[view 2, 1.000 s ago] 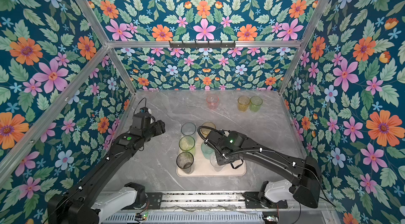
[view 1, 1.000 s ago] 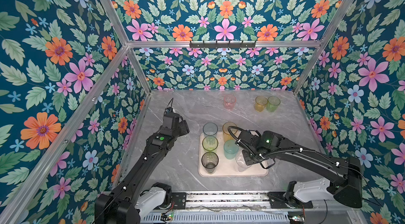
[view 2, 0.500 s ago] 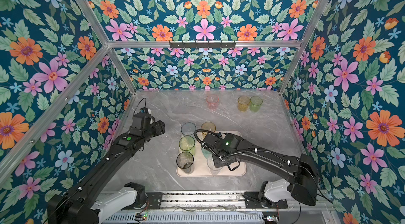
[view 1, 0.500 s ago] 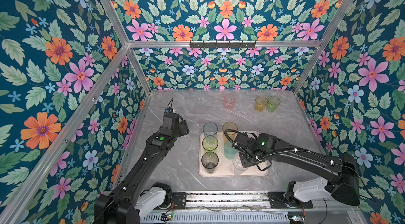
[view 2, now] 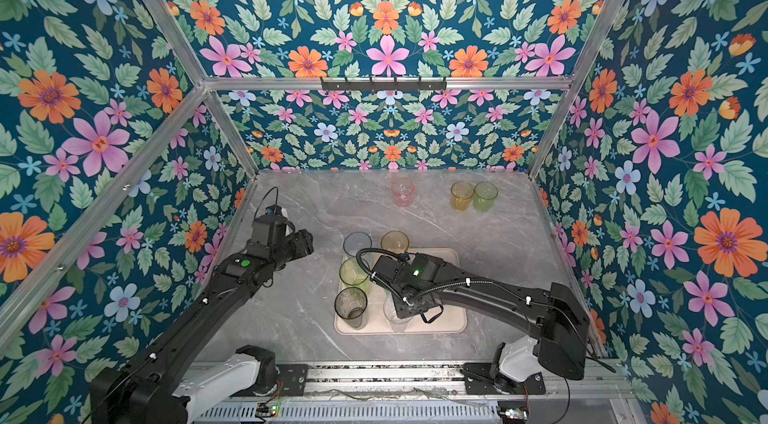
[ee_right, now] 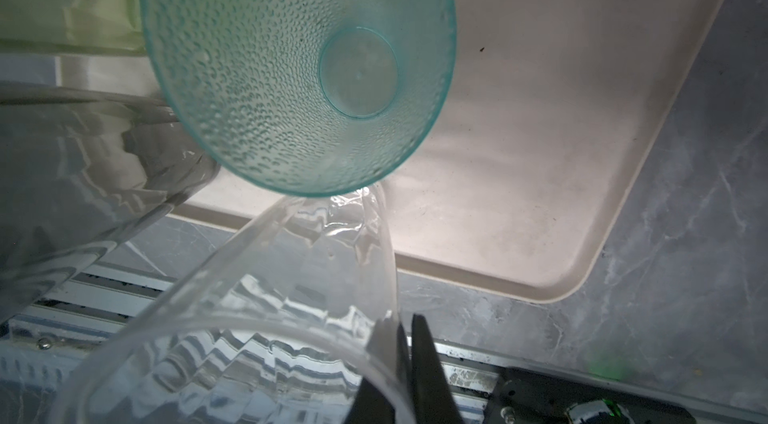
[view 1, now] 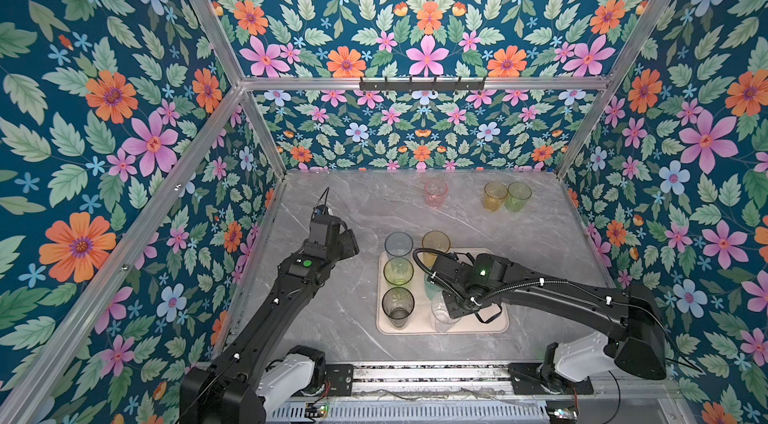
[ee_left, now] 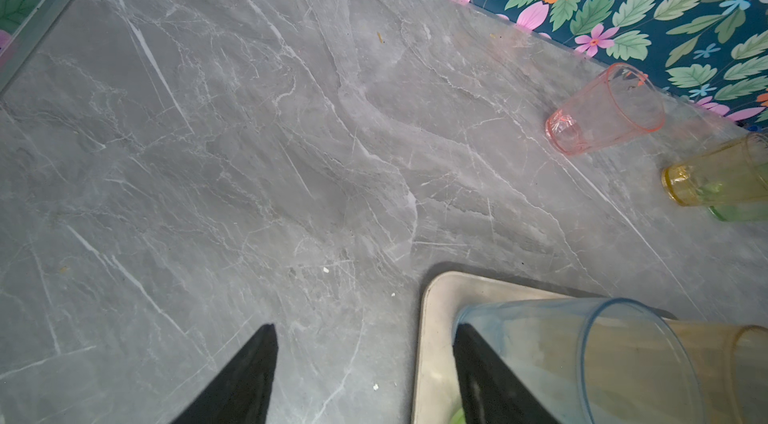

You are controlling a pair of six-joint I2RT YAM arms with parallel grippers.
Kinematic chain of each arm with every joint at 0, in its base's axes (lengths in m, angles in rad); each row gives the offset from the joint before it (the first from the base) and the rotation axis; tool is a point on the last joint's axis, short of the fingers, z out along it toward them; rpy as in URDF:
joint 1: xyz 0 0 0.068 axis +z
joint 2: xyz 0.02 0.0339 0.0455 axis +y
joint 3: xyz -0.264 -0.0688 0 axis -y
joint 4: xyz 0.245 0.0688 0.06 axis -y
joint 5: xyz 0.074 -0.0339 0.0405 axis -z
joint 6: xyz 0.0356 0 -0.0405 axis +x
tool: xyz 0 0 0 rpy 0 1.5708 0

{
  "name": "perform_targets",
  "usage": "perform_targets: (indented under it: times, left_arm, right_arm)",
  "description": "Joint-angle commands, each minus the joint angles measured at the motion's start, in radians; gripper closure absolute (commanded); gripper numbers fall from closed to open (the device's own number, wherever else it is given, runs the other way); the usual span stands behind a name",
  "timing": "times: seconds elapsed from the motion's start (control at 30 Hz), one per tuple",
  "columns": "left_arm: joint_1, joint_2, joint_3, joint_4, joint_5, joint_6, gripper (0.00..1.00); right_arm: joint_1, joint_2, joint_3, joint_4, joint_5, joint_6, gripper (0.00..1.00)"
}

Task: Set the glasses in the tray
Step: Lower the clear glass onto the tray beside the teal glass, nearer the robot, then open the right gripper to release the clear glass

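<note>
The right arm [view 1: 540, 291] has slid leftward over the tray [ee_right: 540, 152] in the last second, carrying the clear glass [ee_right: 249, 318] along its near rim. The right pincer [ee_right: 401, 318] is clamped tight on that glass's wall; the base sits just inside the rim, beside the teal glass [ee_right: 291, 69]. The tray's right side lies bare. The left pincer [ee_left: 363, 328] gapes wide, holding nothing, above the worktop [ee_left: 249, 152] by the tray's far left corner. A pink glass [view 1: 435, 192], an amber glass [view 1: 494, 195] and a green glass [view 1: 518, 195] stand near the back wall [view 1: 415, 139].
</note>
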Motion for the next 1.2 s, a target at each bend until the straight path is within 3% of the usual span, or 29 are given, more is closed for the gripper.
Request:
perform_targets:
  times: [0.0,0.37,1.17]
  left_arm:
    - [0.001,0.001,0.0,0.01,0.005,-0.003,0.3]
    - [0.0,-0.005,0.001,0.008,0.002,0.001,0.3]
    - [0.001,-0.013,0.0,0.003,0.004,-0.002,0.3]
  right_arm:
    - [0.004,0.007,0.005,-0.002,0.005,0.02,0.98]
    - [0.004,0.016,-0.001,0.001,0.0,0.029,0.97]
    - [0.005,-0.007,0.024,-0.019,0.008,0.035,0.68]
